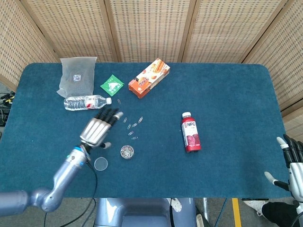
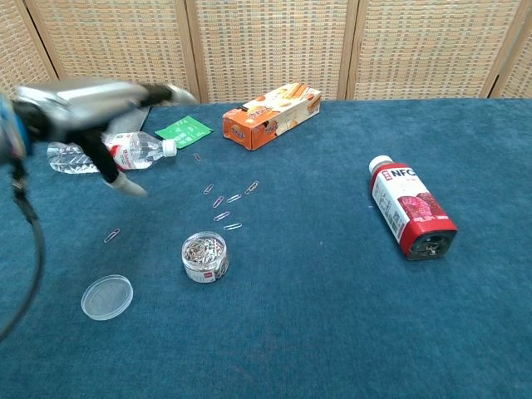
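My left hand (image 1: 97,130) hovers open above the blue table, fingers spread and holding nothing; in the chest view the left hand (image 2: 91,108) is raised and blurred. It is up and to the left of a small clear jar of paper clips (image 1: 127,152) (image 2: 204,256). The jar's lid (image 1: 100,163) (image 2: 106,297) lies flat beside the jar. Loose paper clips (image 1: 132,126) (image 2: 229,204) are scattered just beyond the jar. My right hand (image 1: 293,165) hangs off the table's lower right edge with fingers apart and nothing in it.
A water bottle (image 1: 87,102) (image 2: 108,154) lies behind the left hand. A grey bag (image 1: 75,75), a green packet (image 1: 112,85) (image 2: 184,130) and an orange box (image 1: 149,78) (image 2: 272,114) lie at the back. A red juice bottle (image 1: 191,132) (image 2: 410,208) lies right of centre.
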Robot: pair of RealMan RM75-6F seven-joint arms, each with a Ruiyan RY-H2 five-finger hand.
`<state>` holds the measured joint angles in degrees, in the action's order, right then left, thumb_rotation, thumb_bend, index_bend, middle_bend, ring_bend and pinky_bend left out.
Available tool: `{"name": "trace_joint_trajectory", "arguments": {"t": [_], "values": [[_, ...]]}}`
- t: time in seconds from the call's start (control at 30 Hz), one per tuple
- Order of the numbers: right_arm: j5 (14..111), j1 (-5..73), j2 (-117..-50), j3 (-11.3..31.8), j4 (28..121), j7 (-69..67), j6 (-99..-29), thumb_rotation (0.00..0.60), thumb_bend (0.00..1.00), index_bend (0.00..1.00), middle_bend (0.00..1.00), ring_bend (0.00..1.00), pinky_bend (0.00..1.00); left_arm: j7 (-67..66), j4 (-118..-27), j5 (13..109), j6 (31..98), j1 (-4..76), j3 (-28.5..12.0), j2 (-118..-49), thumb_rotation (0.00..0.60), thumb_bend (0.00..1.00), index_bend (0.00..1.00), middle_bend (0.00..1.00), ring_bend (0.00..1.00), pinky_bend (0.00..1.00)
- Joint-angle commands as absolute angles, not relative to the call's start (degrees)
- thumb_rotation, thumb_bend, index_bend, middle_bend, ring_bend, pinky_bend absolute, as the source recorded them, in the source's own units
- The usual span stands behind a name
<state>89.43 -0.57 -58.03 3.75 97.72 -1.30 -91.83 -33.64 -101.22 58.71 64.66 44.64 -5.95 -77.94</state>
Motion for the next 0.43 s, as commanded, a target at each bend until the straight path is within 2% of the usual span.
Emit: {"name": "trace_joint_trajectory", "arguments": {"t": [0.03, 0.17, 0.27, 0.43], "values": [[89.6, -0.6, -58.0, 3.7, 97.8, -1.2, -91.9, 0.6, 0.0, 0.0, 0.0, 0.0, 0.0, -31.1, -102.3, 60.2, 72.0, 38.7, -5.3, -72.7, 0.6, 0.05, 0.0, 0.0, 0.0, 0.0], [89.6, -0.8, -58.1, 3.5, 97.7, -0.9, -91.9, 0.6, 0.0, 0.0, 0.0, 0.0, 0.0, -27.7, -102.1, 60.9, 77.4, 33.2, -3.9, -69.1, 0.6, 0.03, 0.0, 0.0, 0.0, 0.0], [89.6, -0.7, -58.1, 3.5, 97.7, -0.9, -91.9, 0.6, 0.0, 0.0, 0.0, 0.0, 0.0, -20.3, -102.2, 62.4, 82.0, 27.3, -2.5, -66.3, 0.6, 0.03, 0.0, 0.0, 0.0, 0.0], [89.3, -0.6, -58.0, 3.6, 97.5, -1.4, -91.5, 0.6, 0.0, 0.0, 0.0, 0.0, 0.0, -10.4, -99.4, 67.2, 85.0, 20.7, 0.5, -64.0, 0.6, 0.03, 0.0, 0.0, 0.0, 0.0]]}}
